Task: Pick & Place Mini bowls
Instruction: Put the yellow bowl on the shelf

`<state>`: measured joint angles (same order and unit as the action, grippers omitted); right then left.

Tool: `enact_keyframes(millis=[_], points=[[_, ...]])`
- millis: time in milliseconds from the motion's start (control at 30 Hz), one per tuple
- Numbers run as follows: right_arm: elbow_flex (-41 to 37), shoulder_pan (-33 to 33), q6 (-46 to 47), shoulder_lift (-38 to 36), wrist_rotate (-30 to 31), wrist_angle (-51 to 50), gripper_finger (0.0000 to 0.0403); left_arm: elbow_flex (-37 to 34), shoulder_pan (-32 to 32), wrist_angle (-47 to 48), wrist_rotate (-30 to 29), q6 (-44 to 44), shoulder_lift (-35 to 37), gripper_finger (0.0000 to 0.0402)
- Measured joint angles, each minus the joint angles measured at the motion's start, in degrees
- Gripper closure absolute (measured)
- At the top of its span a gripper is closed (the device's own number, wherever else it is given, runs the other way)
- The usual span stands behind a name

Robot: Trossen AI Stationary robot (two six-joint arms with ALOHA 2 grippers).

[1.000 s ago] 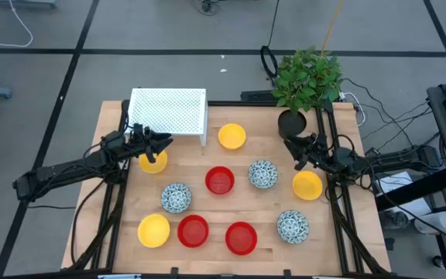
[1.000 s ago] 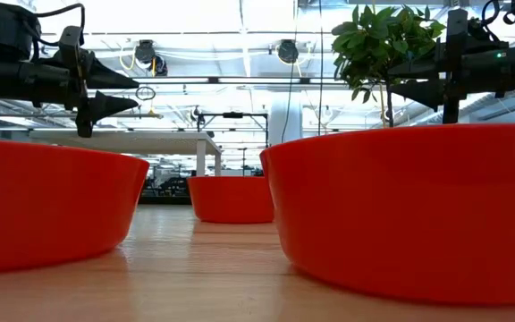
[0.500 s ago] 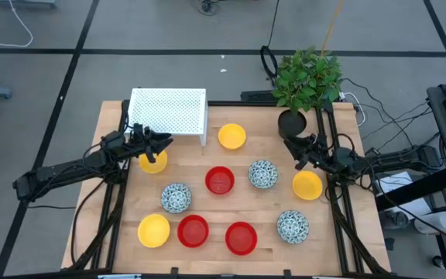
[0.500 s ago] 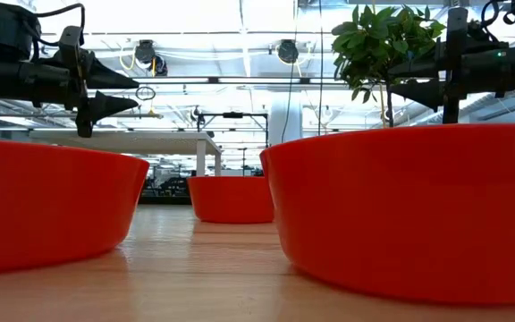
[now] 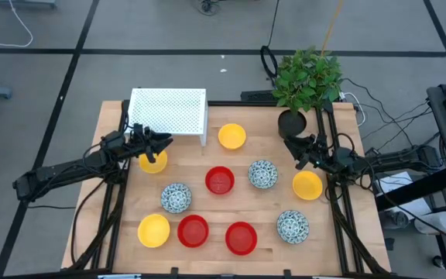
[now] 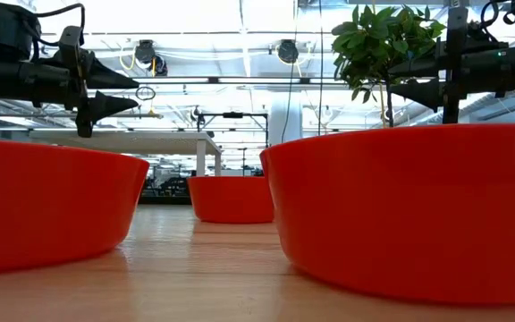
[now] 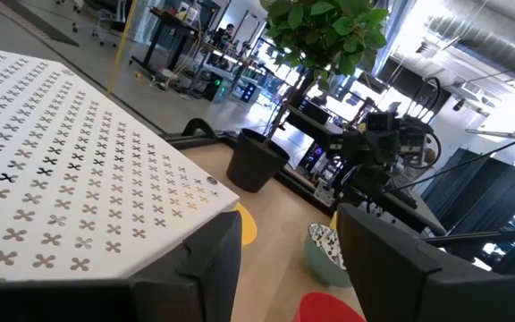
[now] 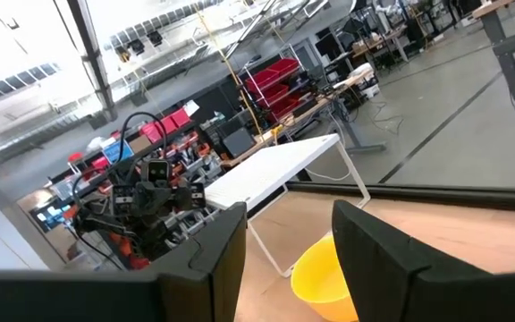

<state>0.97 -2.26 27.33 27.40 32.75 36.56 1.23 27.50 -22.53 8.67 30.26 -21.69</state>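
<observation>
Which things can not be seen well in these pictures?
- Yellow bowl, high view: partly covered by the left hand.
- Low view: two near red bowls fill the frame and hide the speckled and yellow bowls.
- Rack, left wrist view: cut off by the edge.
- Pot, high view: partly under leaves.

overhead camera looks down at a slant; low one sits close behind red bowls (image 6: pixel 401 210), both sharing the plant (image 5: pixel 307 77).
</observation>
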Motion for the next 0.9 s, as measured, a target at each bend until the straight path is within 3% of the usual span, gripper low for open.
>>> enact_keyframes(millis=[133, 400, 900], points=[[0.02, 0.00, 0.71, 0.00, 0.00, 0.02, 0.0248, 0.00, -0.01, 0.01, 0.00, 0.00, 0.00, 0.0215], [0.01, 0.01, 11.39, 0.00, -0.01, 0.02, 0.0248, 0.00, -0.02, -0.02, 0.01, 0.02, 0.02, 0.0215], [0.00, 0.01, 11.21, 0.00, 0.03, 0.02, 0.0248, 0.00, 0.01, -2.13, -0.40, 2.18, -0.04, 0.0215]])
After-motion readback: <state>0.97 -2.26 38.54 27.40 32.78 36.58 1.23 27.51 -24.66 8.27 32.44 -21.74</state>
